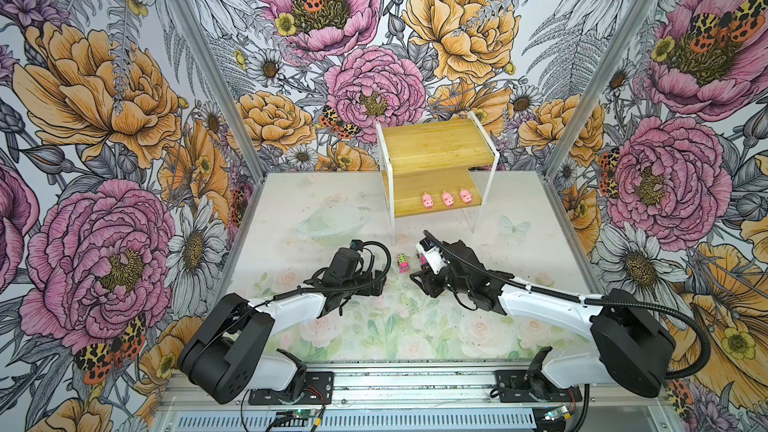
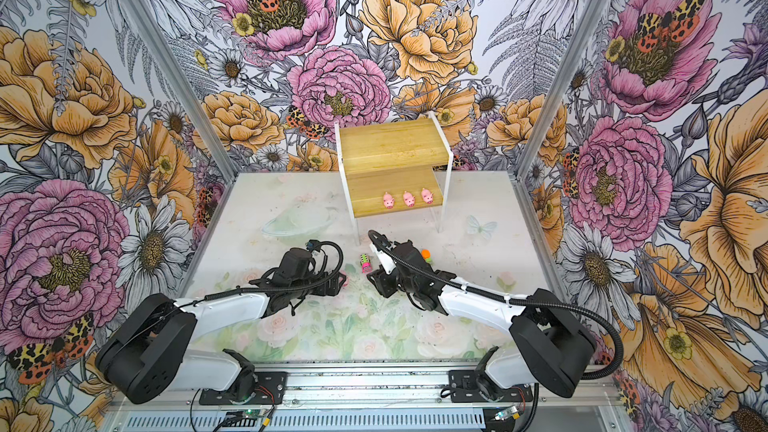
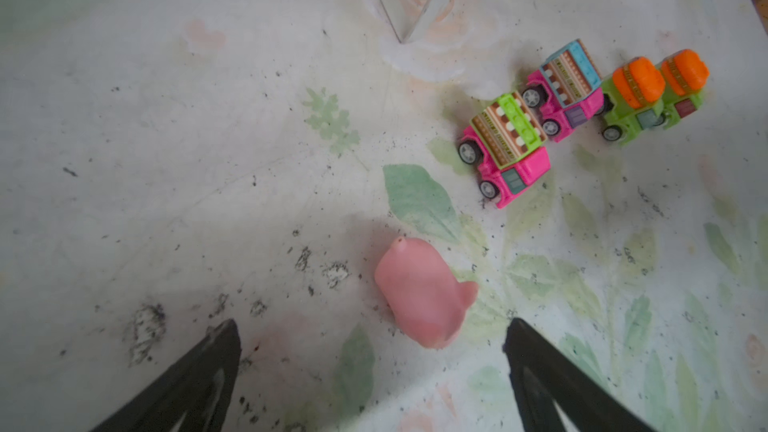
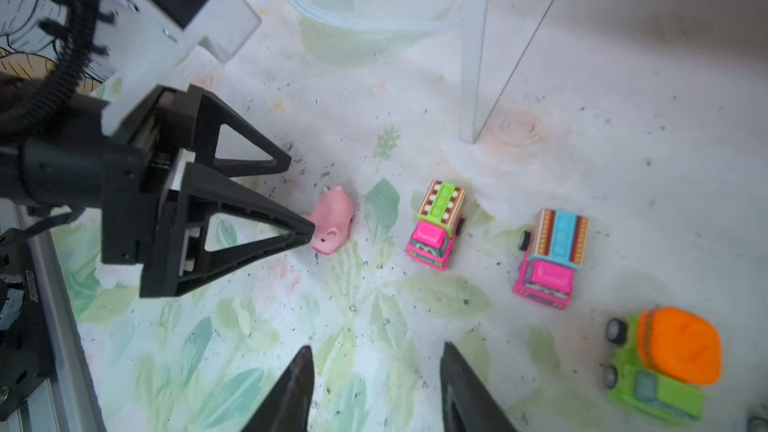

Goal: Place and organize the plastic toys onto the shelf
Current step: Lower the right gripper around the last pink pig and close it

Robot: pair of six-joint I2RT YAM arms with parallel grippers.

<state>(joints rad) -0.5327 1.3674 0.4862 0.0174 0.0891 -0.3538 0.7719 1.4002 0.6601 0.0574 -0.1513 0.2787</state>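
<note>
Pig [image 3: 424, 292] number four, the one not yet on the shelf [image 1: 432, 139], lies on the table [image 3: 166, 160] just ahead of the left end effector [image 3: 372, 328], whose fingers [image 3: 199, 380] stand wide apart with nothing gripped. In the right wrist view one fingertip [image 4: 305, 231] is touching or almost touching the pig's snout (blur leaves that unsettled), and the pig looks tipped on its side. That is the first risk. Closing from here would catch only the near end of a rounded, slick body. It could squirt forward toward the pink truck with the green-striped top [image 4: 436, 226] just beyond it. Pushing on without straddling it would simply shove it along.

The right end effector [image 4: 376, 357] hangs close by, also parted and empty, in the middle of the frame in both top views. With both arms crowded there, a reach by either could clip the other. It could also bump the trucks, which sit on wheels and would probably roll. The second pink truck [image 4: 552, 259] and the green trucks [image 3: 636, 97] are bunched near the shelf's white leg [image 4: 471, 56].

Farther out, in the upper middle of the frame, the shelf carries three pigs [image 1: 448, 199] in a row on its lower board. A careless drop beside them could topple that row.
</note>
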